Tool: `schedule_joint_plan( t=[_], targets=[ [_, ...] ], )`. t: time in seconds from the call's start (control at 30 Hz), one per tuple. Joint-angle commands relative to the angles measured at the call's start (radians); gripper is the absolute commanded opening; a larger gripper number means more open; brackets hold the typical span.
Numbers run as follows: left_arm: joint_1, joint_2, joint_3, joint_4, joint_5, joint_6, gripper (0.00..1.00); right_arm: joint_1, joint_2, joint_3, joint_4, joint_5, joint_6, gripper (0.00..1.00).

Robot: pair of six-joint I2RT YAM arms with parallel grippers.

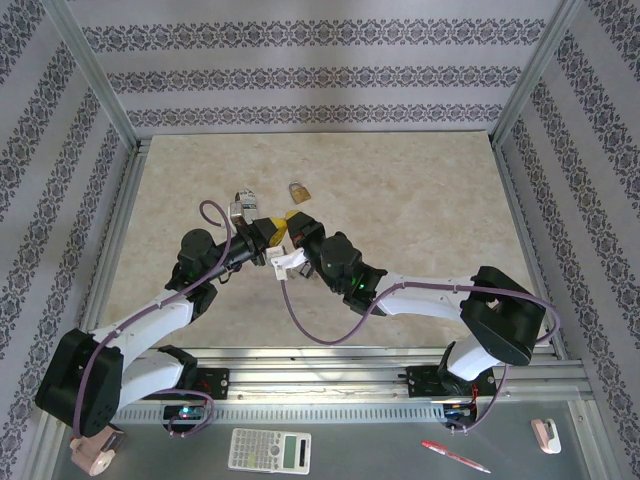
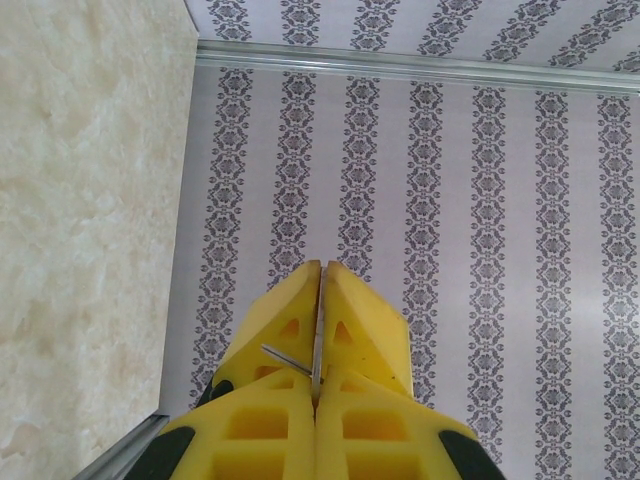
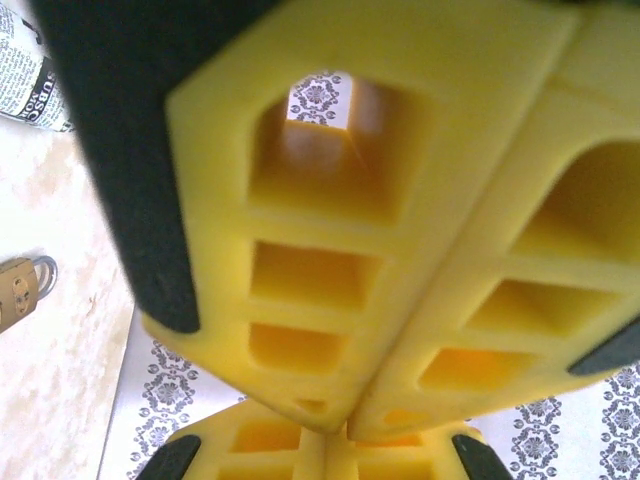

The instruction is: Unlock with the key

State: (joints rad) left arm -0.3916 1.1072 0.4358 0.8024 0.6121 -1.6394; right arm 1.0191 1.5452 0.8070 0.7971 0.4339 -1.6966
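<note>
The key (image 2: 318,335) is a thin pale metal strip, seen edge-on and pinched between the yellow fingers of my left gripper (image 2: 322,268), which is shut on it. A thin wire sticks out sideways from the key. Over the middle of the table my left gripper (image 1: 277,233) meets my right gripper (image 1: 297,222) tip to tip. In the right wrist view, the left gripper's fingers (image 3: 330,250) press close against my shut right gripper (image 3: 338,435); nothing shows between its fingers. A brass padlock (image 1: 298,190) (image 3: 20,292) lies on the table just beyond both grippers.
A small white cylinder (image 1: 240,207) with a printed label (image 3: 25,80) lies left of the brass padlock. Patterned walls and metal posts close in the table. A calculator (image 1: 269,450) and a red pen (image 1: 455,456) lie in front of the base rail.
</note>
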Motion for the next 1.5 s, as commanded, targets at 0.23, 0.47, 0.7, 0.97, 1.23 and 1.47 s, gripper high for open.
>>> schedule_joint_plan(
  t=[0.23,0.47,0.7,0.97,1.23,1.47],
  targets=[
    [0.008,-0.007,-0.029,0.073,0.048,0.072,0.00,0.007,-0.065,-0.018,-0.090,-0.032,0.164,0.61],
    [0.043,-0.066,-0.081,0.016,0.094,0.189,0.00,-0.038,-0.200,-0.065,-0.194,-0.081,0.447,0.87],
    [0.053,-0.130,-0.098,-0.061,0.121,0.348,0.00,-0.165,-0.374,0.007,-0.556,-0.220,0.983,0.96],
    [0.054,-0.262,-0.087,-0.213,0.183,0.574,0.00,-0.306,-0.363,0.196,-0.904,-0.332,1.514,0.98],
    [0.050,-0.377,-0.082,-0.335,0.203,0.725,0.00,-0.313,-0.325,0.247,-0.906,-0.751,1.842,0.90],
    [0.042,-0.366,-0.044,-0.409,0.206,0.820,0.00,-0.340,-0.279,0.240,-0.884,-1.182,1.944,0.77]
  ],
)
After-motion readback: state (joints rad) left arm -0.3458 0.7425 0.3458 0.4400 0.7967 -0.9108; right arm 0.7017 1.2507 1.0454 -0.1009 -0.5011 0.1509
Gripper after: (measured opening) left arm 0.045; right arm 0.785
